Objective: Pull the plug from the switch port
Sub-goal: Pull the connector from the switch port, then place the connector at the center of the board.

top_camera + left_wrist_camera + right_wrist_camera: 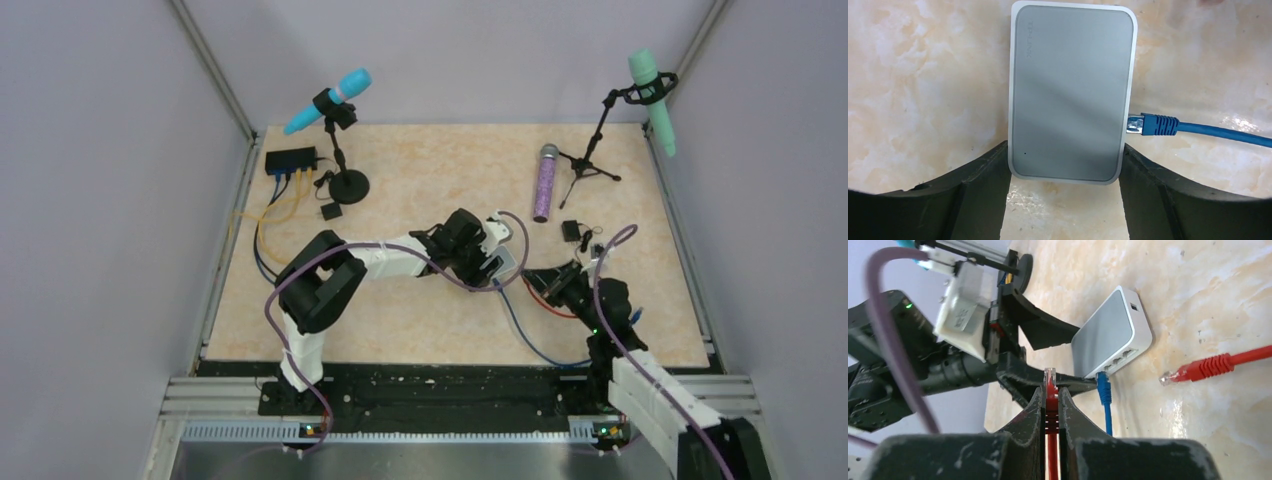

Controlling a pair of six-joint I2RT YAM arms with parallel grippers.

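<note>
The black switch (290,160) sits at the back left with yellow and blue cables in its sockets, far from both grippers. My left gripper (1065,165) is shut on a pale grey box (1073,90) that has its own row of sockets (1120,356); its fingers (983,185) press on both long sides. A blue plug (1155,125) is seated in that box. My right gripper (1050,390) is shut on a red plug (1049,377), whose clear tip is out of any socket, just to the right of the grey box (1108,335).
A second red plug (1198,369) lies loose on the table to the right. A blue microphone on a stand (340,140), a small black block (331,211), a purple microphone (545,182), a tripod stand (595,150) and a small black adapter (572,232) stand farther back.
</note>
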